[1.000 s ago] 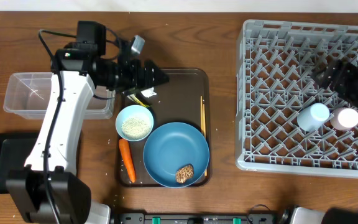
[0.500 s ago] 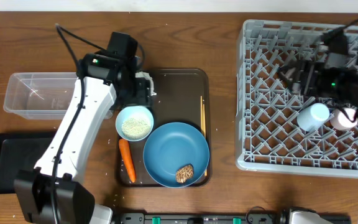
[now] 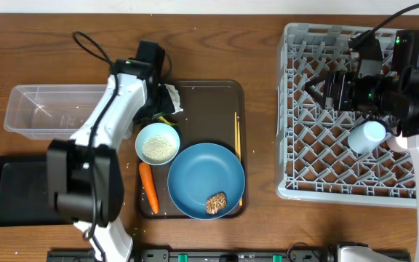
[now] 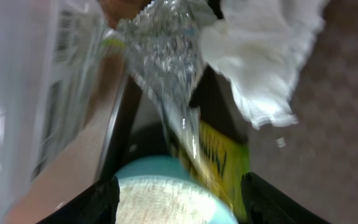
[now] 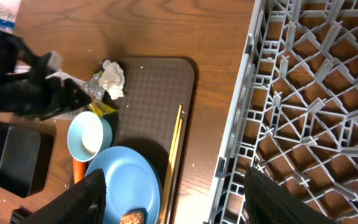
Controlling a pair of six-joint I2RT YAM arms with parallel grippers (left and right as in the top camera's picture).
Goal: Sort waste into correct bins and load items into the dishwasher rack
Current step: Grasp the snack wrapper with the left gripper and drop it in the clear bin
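My left gripper (image 3: 160,103) hangs open over the back left corner of the brown serving tray (image 3: 209,94). Between its fingers (image 4: 104,200) I see the light blue bowl of rice (image 4: 166,199), with nothing held. Just beyond lie the yellow-green wrapper (image 4: 213,158) and the crumpled tissue (image 4: 260,50). On the tray are the bowl (image 3: 157,144), the carrot (image 3: 148,188), the blue plate (image 3: 198,171) carrying the brown food piece (image 3: 216,203), and the chopsticks (image 3: 237,142). My right gripper (image 3: 317,91) is open and empty above the dishwasher rack (image 3: 304,167), left of the light blue cup (image 3: 367,136).
The clear tub (image 3: 42,110) stands left of the serving tray, close to my left arm. The black tray (image 3: 6,189) lies at the front left. The right wrist view shows the rack's left wall (image 5: 241,112), the plate (image 5: 120,186) and the chopsticks (image 5: 173,149).
My left gripper turned from pointing right to hanging over the tissue and wrapper. My right arm moved left across the rack, away from the cups. Both sets of jaws narrowed slightly.
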